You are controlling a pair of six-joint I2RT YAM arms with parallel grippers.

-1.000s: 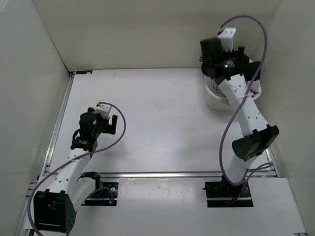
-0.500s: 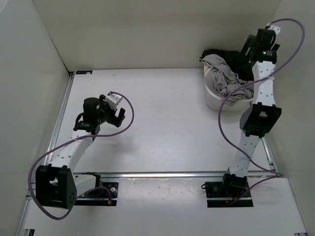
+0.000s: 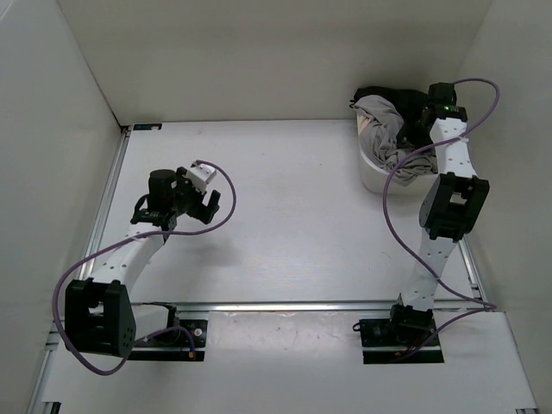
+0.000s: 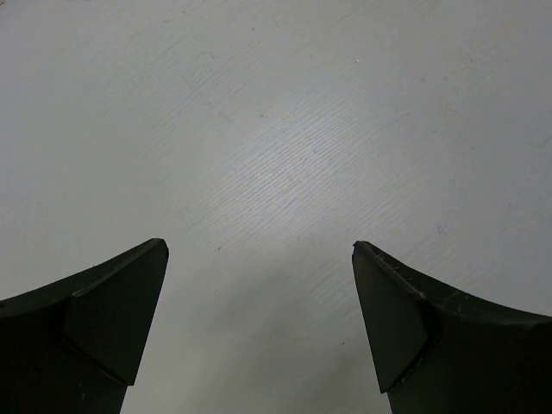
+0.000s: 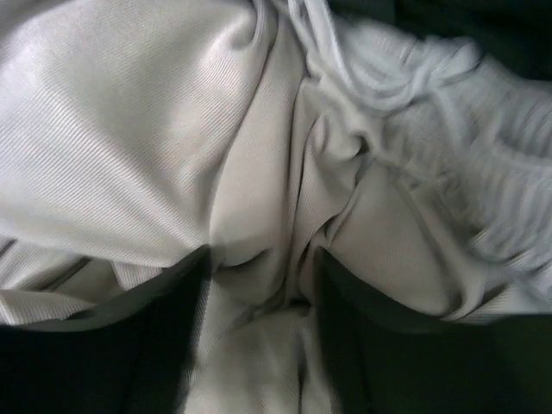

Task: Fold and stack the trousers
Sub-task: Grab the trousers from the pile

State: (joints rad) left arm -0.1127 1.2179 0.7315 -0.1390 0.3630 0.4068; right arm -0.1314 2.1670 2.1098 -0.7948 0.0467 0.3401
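- At the far right corner of the white bench, the soft, thin, mid-grey trousers lie crumpled in a round white tub. They are heaped above its rim, so the legs cannot be told apart.
- Behind the heap lies a black cloth, mostly covered, and what kind of garment it is cannot be seen.
- From above, the right arm bends over the tub and a dark finger shows to the left of its wrist.
- In the wrist view, the right gripper stands with one dark finger on each side of a raised fold of the trousers. The fabric fills the gap and touches both fingers, but I cannot tell if it is really clamped.
- A gathered, ribbed part at the upper right of this view is blurred.
- The left gripper is released, fingers wide apart over bare bench on the left side, well apart from the tub. Only its fingertips show in its own view.
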